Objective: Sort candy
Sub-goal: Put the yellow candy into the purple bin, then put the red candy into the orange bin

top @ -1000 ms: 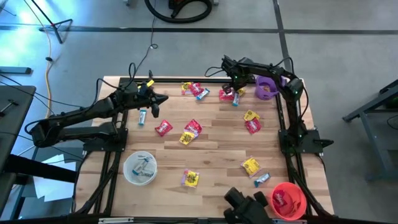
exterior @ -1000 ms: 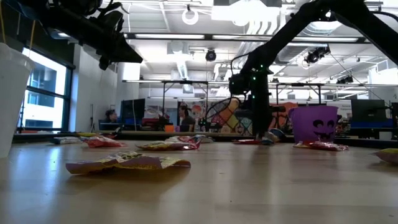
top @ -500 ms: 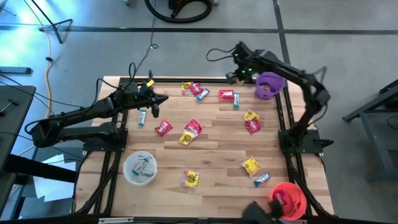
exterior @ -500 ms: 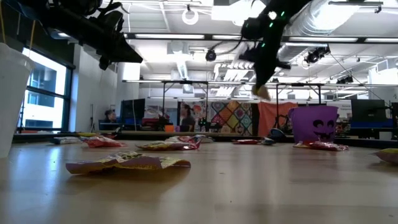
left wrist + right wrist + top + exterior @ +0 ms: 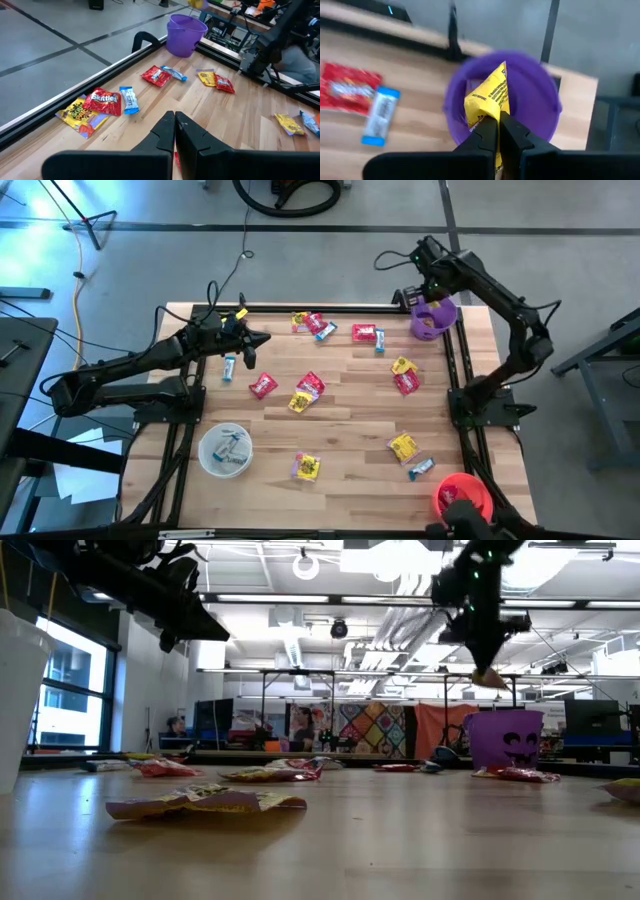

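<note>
Candy lies scattered over the counter [image 5: 340, 415], from a yellow wrapper [image 5: 306, 468] at the near edge to a red one [image 5: 365, 333] by the far rail. Left end effector [image 5: 262, 338], clenched on nothing, hovers over the far-left part. Farthest off, the right end effector [image 5: 496, 131] hangs above the purple bowl [image 5: 433, 318], pinching a yellow candy [image 5: 489, 99].

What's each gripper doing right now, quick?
Left gripper: shut, holding nothing, raised over the table's far left part.
Right gripper: shut on a yellow wrapped candy, hanging above the purple plastic bowl.
</note>
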